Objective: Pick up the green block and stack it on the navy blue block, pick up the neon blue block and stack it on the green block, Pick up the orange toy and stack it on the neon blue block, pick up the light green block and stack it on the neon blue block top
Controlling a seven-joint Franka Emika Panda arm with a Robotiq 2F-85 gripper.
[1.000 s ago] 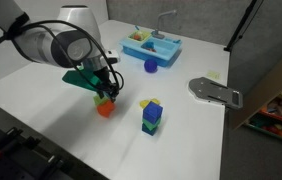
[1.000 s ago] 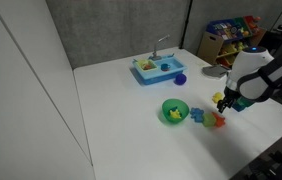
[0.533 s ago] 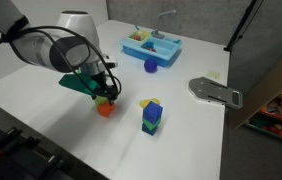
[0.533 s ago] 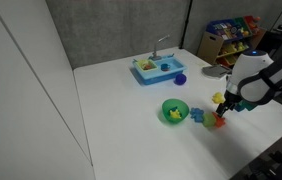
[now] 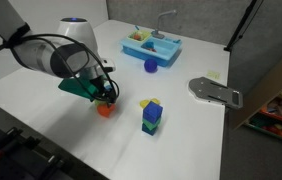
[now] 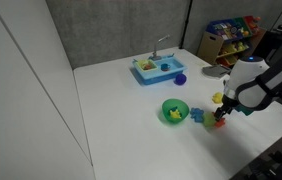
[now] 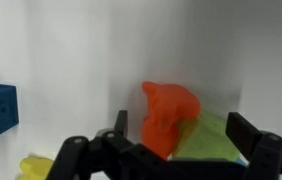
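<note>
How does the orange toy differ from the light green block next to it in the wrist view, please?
Colour: the orange toy is orange-red, while the light green block is pale yellowish-green. Shape: the toy is irregular and rounded, while the block is flat-faced with straight edges. Position: the toy lies in front and hides part of the block. Both are small and sit close together; I cannot tell whether they touch.

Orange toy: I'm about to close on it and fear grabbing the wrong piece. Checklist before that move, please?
1. Gripper open: ok.
2. Orange toy between the fingers: ok.
3. Toy alone in the gap: not ok, the light green block lies against it.
4. Block stack upright: ok.
5. Stack top free: ok.
</note>
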